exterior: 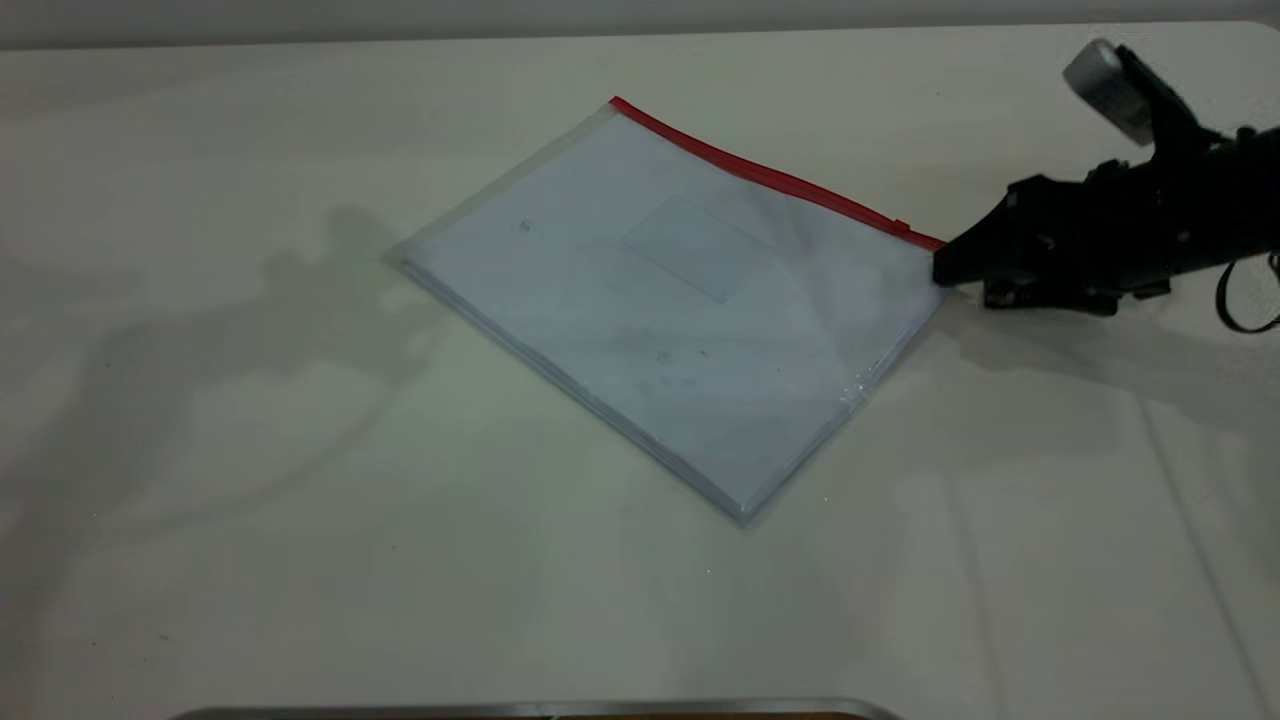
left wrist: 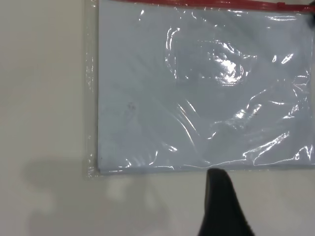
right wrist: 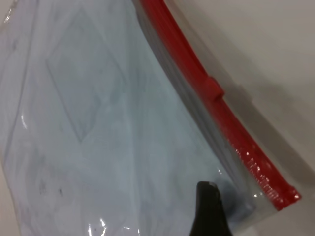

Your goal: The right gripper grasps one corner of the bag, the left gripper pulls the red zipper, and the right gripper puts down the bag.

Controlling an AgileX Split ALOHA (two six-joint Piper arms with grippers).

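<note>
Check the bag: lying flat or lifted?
Nearly flat: the bag lies spread on the table, and the right gripper is at its corner by the red zipper. Whether that corner is raised, cannot tell.

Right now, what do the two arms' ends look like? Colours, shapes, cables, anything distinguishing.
The right gripper is matte black and bulky, tapering to wedge-shaped fingers, with a thin black cable looping beneath it and a silver-grey block on top. Of the left gripper only one black, pointed finger shows in its wrist view; no cable or markings are visible there.
</note>
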